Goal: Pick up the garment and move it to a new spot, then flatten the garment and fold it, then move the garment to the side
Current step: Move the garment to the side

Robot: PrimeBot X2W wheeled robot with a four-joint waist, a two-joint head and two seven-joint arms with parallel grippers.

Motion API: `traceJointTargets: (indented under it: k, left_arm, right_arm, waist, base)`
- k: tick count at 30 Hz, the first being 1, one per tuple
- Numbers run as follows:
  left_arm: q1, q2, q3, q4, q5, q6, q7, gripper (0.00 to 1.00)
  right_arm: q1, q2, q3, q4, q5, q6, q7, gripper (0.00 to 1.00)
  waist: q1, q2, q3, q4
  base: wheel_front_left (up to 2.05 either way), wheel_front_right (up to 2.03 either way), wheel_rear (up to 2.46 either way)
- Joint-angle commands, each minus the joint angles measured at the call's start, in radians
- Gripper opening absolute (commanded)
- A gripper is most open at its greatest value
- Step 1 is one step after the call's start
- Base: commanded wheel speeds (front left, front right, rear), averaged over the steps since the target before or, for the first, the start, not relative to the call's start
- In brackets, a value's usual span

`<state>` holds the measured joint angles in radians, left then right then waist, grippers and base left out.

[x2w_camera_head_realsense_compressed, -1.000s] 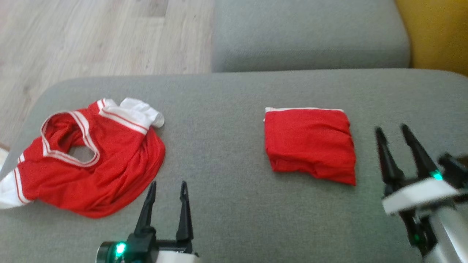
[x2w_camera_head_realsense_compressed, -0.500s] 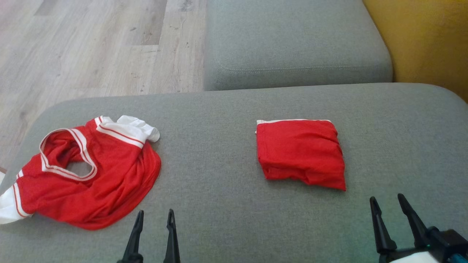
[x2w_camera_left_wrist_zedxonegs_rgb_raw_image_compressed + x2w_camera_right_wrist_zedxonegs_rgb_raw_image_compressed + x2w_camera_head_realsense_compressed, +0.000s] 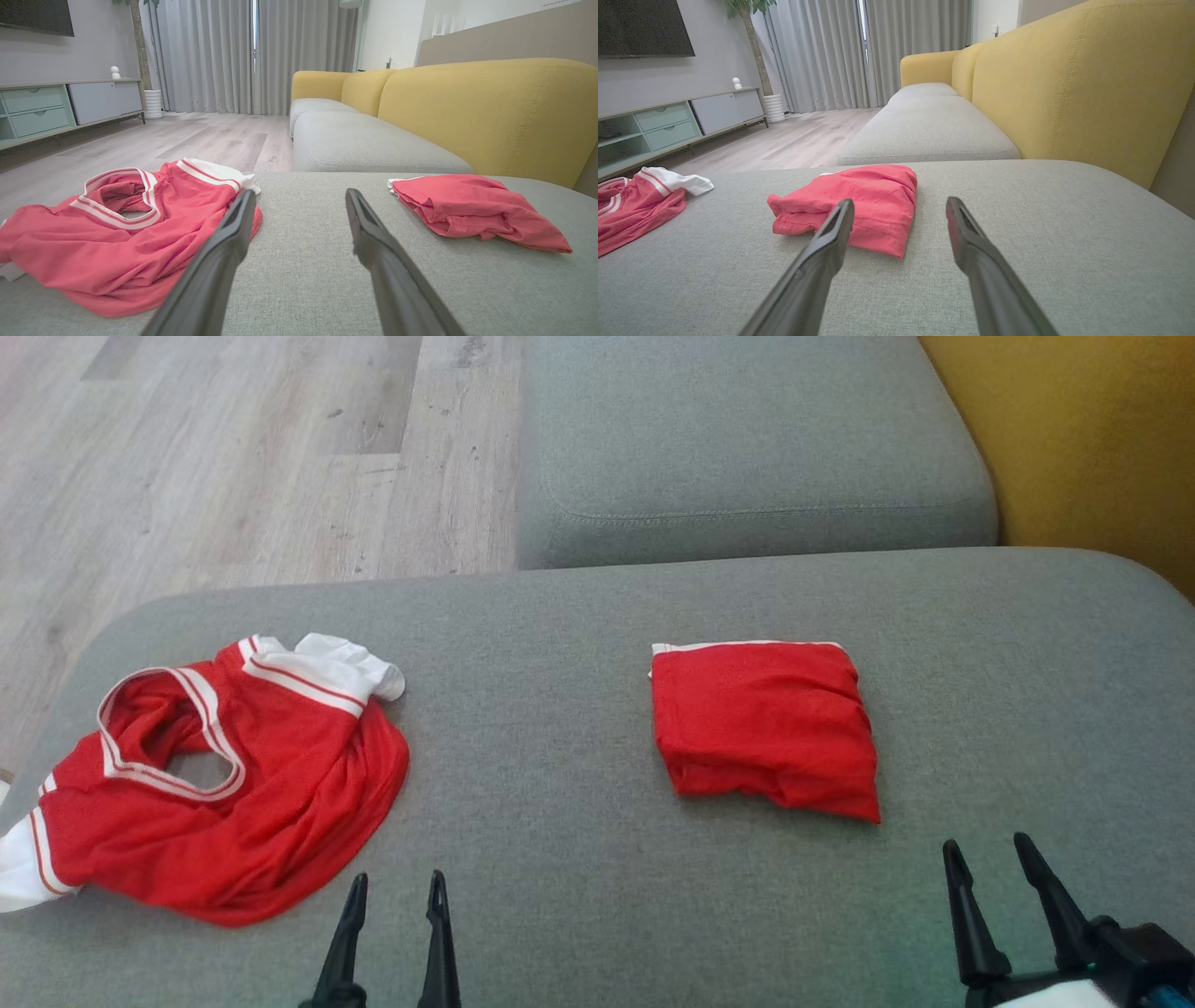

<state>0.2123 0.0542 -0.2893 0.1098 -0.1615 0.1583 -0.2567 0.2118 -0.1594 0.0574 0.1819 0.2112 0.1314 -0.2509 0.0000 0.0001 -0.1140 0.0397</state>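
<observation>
Since a second ago the left gripper (image 3: 397, 882) and right gripper (image 3: 987, 845) have drawn back to the bottom edge, fingers spread and empty, seemingly because the folded red fabric garment (image 3: 766, 733), right of centre on the grey sofa cushion (image 3: 579, 859), looks finished.

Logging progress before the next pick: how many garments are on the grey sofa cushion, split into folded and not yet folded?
Folded red garment: 1
Crumpled red jersey with white trim: 1
Total: 2
</observation>
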Motion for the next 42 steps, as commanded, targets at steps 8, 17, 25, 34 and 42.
traceJointTargets:
  k: [8, 17, 25, 34, 42]
  left_arm:
    - [-0.046, -0.004, 0.035, -0.045, 0.023, 0.013, -0.005, 1.0]
    - [-0.056, -0.004, 0.029, -0.067, 0.051, 0.017, -0.005, 1.0]
    - [-0.085, -0.004, 0.003, -0.088, 0.044, 0.032, -0.005, 1.0]
    - [-0.144, -0.004, -0.057, -0.09, 0.033, 0.047, -0.005, 1.0]
    - [-0.206, -0.004, -0.101, -0.075, 0.024, 0.062, -0.005, 1.0]
  right_arm:
    - [-0.049, -0.005, 0.01, -0.021, 0.006, -0.001, -0.011, 1.0]
    - [-0.057, -0.007, -0.001, -0.016, 0.009, -0.001, -0.011, 1.0]
    - [-0.13, -0.04, 0.039, 0.09, 0.084, -0.001, -0.011, 1.0]
    - [-0.363, -0.142, 0.108, 0.217, 0.496, -0.001, 0.262, 1.0]
    - [-0.52, -0.199, 0.118, 0.282, 0.82, -0.001, 0.457, 1.0]
  waist:
    - [0.0, -0.0001, 0.001, 0.003]
    - [0.0, -0.0001, 0.032, 0.016]
    - [0.0, -0.0001, 0.1, 0.031]
    - [0.0, -0.0001, 0.205, 0.045]
    - [0.0, -0.0001, 0.267, 0.069]
  base:
    - [0.0, 0.0, 0.0]
    - [0.0, 0.0, 0.0]
    - [0.0, 0.0, 0.0]
    - [0.0, 0.0, 0.0]
    - [0.0, 0.0, 0.0]
